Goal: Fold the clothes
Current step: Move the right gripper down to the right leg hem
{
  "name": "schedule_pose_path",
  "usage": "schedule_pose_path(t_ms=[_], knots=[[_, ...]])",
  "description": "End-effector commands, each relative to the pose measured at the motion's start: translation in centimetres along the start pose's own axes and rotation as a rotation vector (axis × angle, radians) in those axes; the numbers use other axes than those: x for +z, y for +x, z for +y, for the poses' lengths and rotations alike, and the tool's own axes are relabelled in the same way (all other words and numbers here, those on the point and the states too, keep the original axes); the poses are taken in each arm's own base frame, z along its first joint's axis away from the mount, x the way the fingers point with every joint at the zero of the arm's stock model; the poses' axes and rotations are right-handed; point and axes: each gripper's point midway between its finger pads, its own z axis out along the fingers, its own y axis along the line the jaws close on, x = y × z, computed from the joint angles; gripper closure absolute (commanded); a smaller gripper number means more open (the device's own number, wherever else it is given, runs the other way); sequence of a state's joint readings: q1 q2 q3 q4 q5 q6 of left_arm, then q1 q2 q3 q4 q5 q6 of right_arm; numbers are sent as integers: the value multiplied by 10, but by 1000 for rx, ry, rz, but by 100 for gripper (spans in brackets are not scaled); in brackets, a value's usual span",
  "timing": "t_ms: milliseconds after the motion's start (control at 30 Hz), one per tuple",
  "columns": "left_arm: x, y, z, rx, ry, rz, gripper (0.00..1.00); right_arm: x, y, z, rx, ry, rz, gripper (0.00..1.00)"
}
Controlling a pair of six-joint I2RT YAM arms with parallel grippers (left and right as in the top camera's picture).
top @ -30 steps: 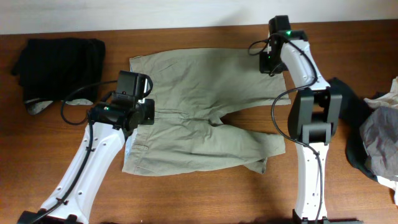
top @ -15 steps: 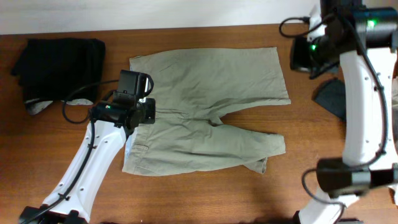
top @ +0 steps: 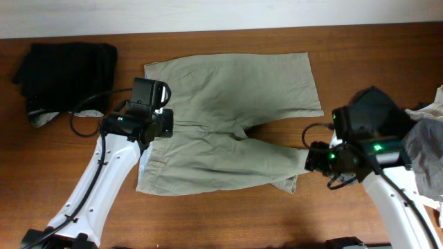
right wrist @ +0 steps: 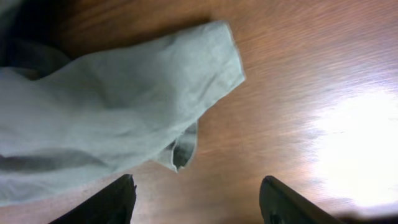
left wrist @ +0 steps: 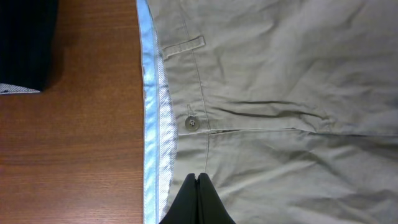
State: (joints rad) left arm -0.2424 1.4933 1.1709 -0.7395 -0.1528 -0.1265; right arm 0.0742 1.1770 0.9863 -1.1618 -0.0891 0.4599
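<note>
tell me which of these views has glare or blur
Right wrist: soft and smeared throughout, with a white glare patch on the table to the right of the shorts. Left wrist: sharp, the button and stitching crisp, even light. Overhead: clear and evenly lit, no glare.

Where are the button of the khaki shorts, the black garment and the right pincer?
button (left wrist: 193, 123): left wrist view, centre of its face.
black garment (top: 66, 66): overhead view, middle of the fabric.
right pincer (right wrist: 198, 183): right wrist view, midway between its open fingertips.
</note>
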Motion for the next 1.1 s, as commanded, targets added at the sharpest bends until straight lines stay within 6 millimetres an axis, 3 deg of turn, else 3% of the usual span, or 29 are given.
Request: schedule_pose_path(t_ms=[0,133,267,400,533,567,600,633,667,700,800,900,1000,1067], knots=[[0,-3,-1,15,4,-4,99,27,15,18,61,-125,96,32],[0,-3,-1,15,4,-3,99,51,23,41,145,-247,198,32],[0,-3,-1,15,4,-3,99,73,37,49,320,-285,314,33],[0,-1,-1,16,3,2,98,85,12,49,425,-290,211,32],[1,-1,-1,16,3,2,99,89,2,39,457,-239,151,33],[0,-1,-1,16,4,1,99,90,1,37,467,-224,140,36],[0,-2,-1,15,4,1,99,90,-2,36,465,-222,128,47],[0,-2,-1,15,4,1,99,91,-5,36,463,-221,113,64],[0,-2,-1,15,4,1,99,91,-10,36,459,-221,87,96],[1,-1,-1,16,4,1,99,91,-18,36,453,-225,55,96],[1,1,-1,18,7,13,99,82,-47,55,329,-332,-62,96],[0,5,-1,20,8,27,99,52,-79,82,163,-456,-198,96],[0,9,-6,31,39,44,98,26,-92,92,89,-486,-271,96],[-2,18,-23,51,137,81,98,14,-89,94,85,-497,-267,96]])
